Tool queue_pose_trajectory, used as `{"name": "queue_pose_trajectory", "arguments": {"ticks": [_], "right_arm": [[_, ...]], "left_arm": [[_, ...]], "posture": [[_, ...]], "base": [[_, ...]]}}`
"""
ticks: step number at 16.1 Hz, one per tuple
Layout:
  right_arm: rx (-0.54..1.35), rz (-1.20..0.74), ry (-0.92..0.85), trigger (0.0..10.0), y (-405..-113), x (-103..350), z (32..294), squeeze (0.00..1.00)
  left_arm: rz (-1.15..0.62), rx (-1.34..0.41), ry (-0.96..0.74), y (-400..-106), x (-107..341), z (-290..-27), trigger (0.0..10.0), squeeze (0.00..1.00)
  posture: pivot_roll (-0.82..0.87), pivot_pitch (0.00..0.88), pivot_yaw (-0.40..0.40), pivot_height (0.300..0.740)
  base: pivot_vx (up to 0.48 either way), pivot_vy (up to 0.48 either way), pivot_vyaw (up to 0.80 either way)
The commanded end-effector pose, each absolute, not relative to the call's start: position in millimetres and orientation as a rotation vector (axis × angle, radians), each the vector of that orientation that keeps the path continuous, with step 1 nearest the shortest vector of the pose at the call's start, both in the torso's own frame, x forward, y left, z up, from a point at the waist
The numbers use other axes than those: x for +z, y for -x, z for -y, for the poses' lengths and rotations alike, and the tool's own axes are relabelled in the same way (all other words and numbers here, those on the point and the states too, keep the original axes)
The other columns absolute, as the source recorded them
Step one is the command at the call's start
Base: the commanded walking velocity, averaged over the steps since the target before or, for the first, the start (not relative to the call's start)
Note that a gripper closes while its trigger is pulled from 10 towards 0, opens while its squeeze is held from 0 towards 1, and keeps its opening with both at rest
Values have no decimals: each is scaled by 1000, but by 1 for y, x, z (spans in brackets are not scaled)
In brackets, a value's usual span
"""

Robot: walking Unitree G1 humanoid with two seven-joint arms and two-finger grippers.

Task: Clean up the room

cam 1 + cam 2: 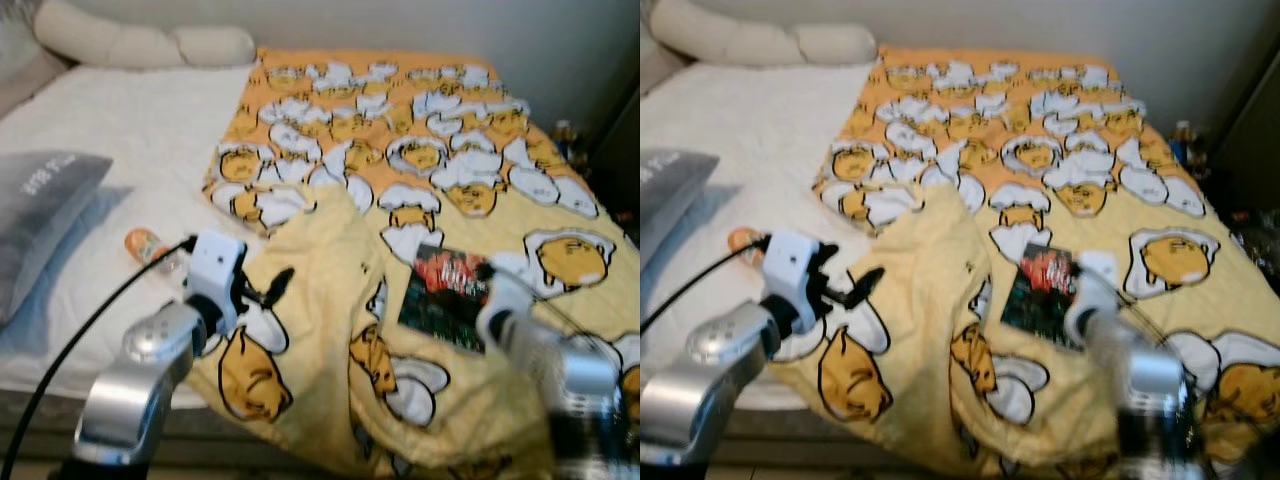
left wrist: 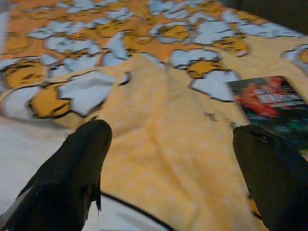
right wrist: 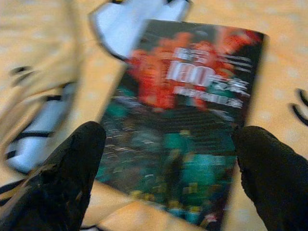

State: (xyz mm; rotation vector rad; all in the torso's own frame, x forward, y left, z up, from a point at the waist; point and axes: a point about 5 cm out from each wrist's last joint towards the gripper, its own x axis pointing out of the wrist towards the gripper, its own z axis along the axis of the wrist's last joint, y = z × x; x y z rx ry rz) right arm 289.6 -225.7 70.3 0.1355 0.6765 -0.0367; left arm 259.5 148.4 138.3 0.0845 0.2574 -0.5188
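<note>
A dark book (image 1: 448, 292) with a red and green cover lies flat on the yellow egg-cartoon blanket (image 1: 420, 150) that covers the bed. My right gripper (image 3: 168, 139) hovers just above the book (image 3: 187, 125), open, one finger (image 3: 72, 163) off each side of the cover. The right arm (image 1: 540, 350) is blurred. My left gripper (image 1: 264, 291) is open over the blanket's folded-back edge (image 2: 159, 125), with nothing between its fingers. An orange bottle (image 1: 147, 246) lies on the white sheet just left of the left wrist.
A grey pillow (image 1: 40, 215) rests on the white sheet (image 1: 130, 130) at the left. White pillows (image 1: 140, 42) line the head of the bed. Dark clutter (image 1: 565, 135) stands on the floor beyond the bed's right side.
</note>
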Motion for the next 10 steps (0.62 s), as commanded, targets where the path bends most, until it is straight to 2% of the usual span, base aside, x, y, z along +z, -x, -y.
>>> {"name": "queue_pose_trajectory", "arguments": {"ticks": [1, 3, 4, 7, 10], "right_arm": [[-65, -694, -186, 10000, -296, 67, 237, 0], [-148, -706, -251, 10000, -306, 62, 260, 0], [-168, -708, -265, 10000, -307, 60, 265, 0], [-197, -733, -384, 10000, -305, 56, 282, 0], [-203, -731, -420, 10000, -304, 54, 287, 0]], "left_arm": [[-283, -601, -79, -261, 142, -143, 10000, 0], [-339, -746, -101, -256, 144, -138, 10000, 0], [-354, -765, -109, -255, 144, -138, 10000, 0], [-353, -723, -154, -255, 145, -147, 10000, 0], [-364, -705, -133, -254, 146, -151, 10000, 0]], "posture": [[-3, 0, 30, 740], [5, 0, 48, 740], [6, 0, 49, 740], [26, 0, 54, 740], [29, 0, 53, 740]], "base": [[0, 0, 0], [0, 0, 0], [0, 0, 0], [0, 0, 0], [0, 0, 0]]}}
